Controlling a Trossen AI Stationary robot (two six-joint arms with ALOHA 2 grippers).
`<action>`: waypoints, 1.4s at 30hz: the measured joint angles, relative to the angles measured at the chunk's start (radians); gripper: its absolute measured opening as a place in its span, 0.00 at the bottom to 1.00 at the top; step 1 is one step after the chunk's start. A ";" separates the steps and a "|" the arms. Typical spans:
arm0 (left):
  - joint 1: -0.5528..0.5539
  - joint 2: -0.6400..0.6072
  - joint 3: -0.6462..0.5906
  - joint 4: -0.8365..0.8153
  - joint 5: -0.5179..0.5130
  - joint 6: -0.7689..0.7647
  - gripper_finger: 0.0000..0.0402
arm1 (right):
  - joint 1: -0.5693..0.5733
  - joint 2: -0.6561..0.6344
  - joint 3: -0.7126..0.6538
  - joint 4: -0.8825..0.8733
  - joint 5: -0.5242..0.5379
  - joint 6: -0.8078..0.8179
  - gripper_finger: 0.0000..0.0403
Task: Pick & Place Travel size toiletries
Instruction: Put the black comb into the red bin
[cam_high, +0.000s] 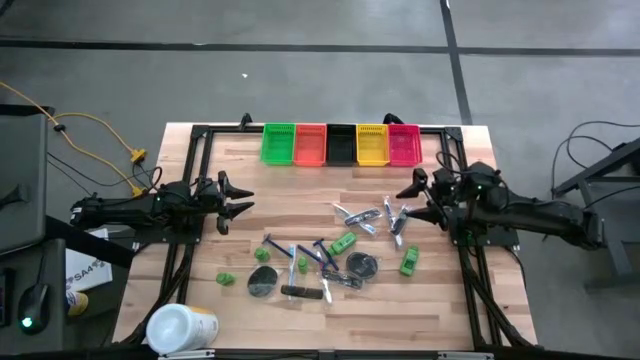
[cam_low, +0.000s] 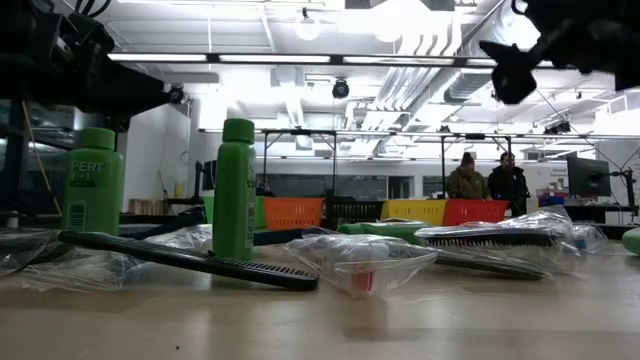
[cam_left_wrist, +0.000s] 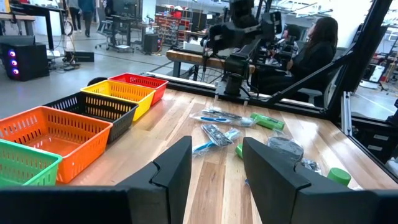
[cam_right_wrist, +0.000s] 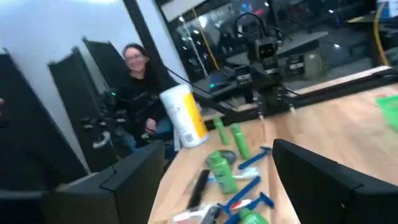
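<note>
The toiletries lie scattered on the table's middle and near part: green mini bottles (cam_high: 343, 243) (cam_high: 409, 262), blue razors (cam_high: 322, 252), wrapped toothbrushes (cam_high: 357, 215), dark discs (cam_high: 263, 281) (cam_high: 362, 265) and a black comb (cam_high: 300, 292). In the low view two green bottles (cam_low: 237, 188) (cam_low: 95, 180) stand upright. My left gripper (cam_high: 236, 198) (cam_left_wrist: 216, 167) hovers open at the table's left, pointing at the pile. My right gripper (cam_high: 416, 200) (cam_right_wrist: 231, 180) hovers open at the right, above the toothbrushes' right side. Neither touches anything.
A row of coloured bins (cam_high: 340, 145) (cam_left_wrist: 93, 118) stands along the far edge. A large white tub (cam_high: 181, 328) (cam_right_wrist: 185, 115) sits at the near left corner. Black frame rails (cam_high: 190, 190) border the table. People are in the room beyond (cam_low: 488, 180).
</note>
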 joint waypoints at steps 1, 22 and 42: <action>0.000 0.000 0.000 0.000 0.000 0.000 0.36 | 0.000 0.005 0.036 -0.057 0.013 -0.028 0.73; 0.000 0.000 0.000 0.000 0.000 0.000 0.36 | 0.181 0.338 0.534 -0.929 0.621 -0.030 0.73; 0.000 0.000 0.000 0.000 0.000 0.000 0.36 | 0.255 0.476 0.517 -1.220 0.747 0.687 0.73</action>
